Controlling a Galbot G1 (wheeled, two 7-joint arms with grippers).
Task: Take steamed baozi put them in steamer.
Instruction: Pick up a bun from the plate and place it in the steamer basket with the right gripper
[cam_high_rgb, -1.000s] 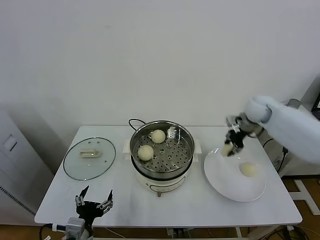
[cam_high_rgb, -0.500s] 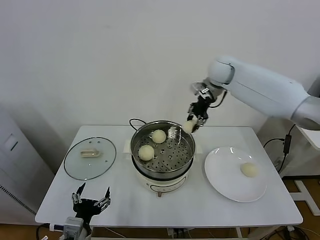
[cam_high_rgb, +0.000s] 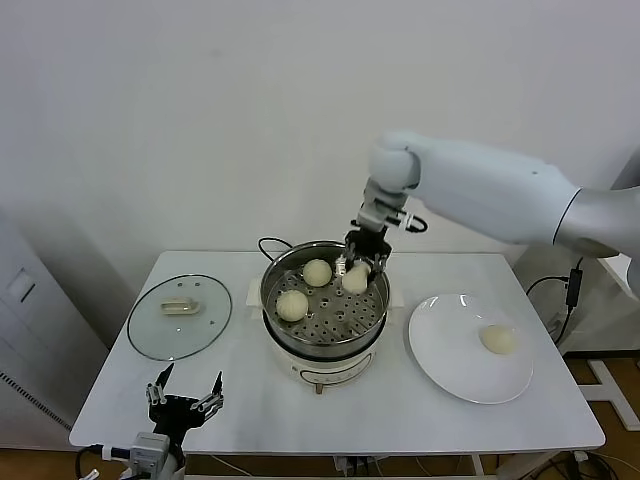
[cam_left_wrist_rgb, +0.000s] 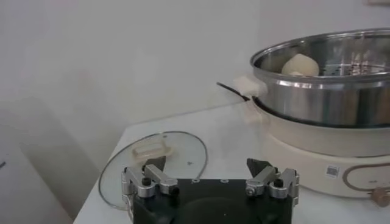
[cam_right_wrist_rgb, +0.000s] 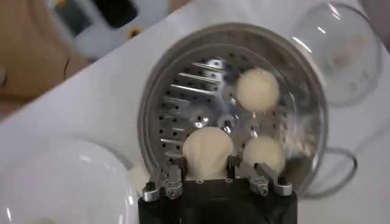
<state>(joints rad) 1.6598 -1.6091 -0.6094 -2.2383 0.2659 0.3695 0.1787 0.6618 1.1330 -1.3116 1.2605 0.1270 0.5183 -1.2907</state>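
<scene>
Two baozi (cam_high_rgb: 292, 304) sit in the steamer (cam_high_rgb: 325, 340). The right gripper (cam_high_rgb: 357, 273) is clamped on a third bun (cam_right_wrist_rgb: 208, 148) over the basket. One bun (cam_high_rgb: 497, 339) remains on the plate (cam_high_rgb: 448, 372). The left gripper (cam_high_rgb: 186, 405) is parked low, jaws wide, empty.

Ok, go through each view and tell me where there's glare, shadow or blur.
Head view: even light, a soft shadow on the wall at left, a glint on the steamer rim. Left wrist view: the steamer wall shines; the glass lid looks soft. Right wrist view: bright reflections across the perforated floor, and the plate and background are blurred.
</scene>
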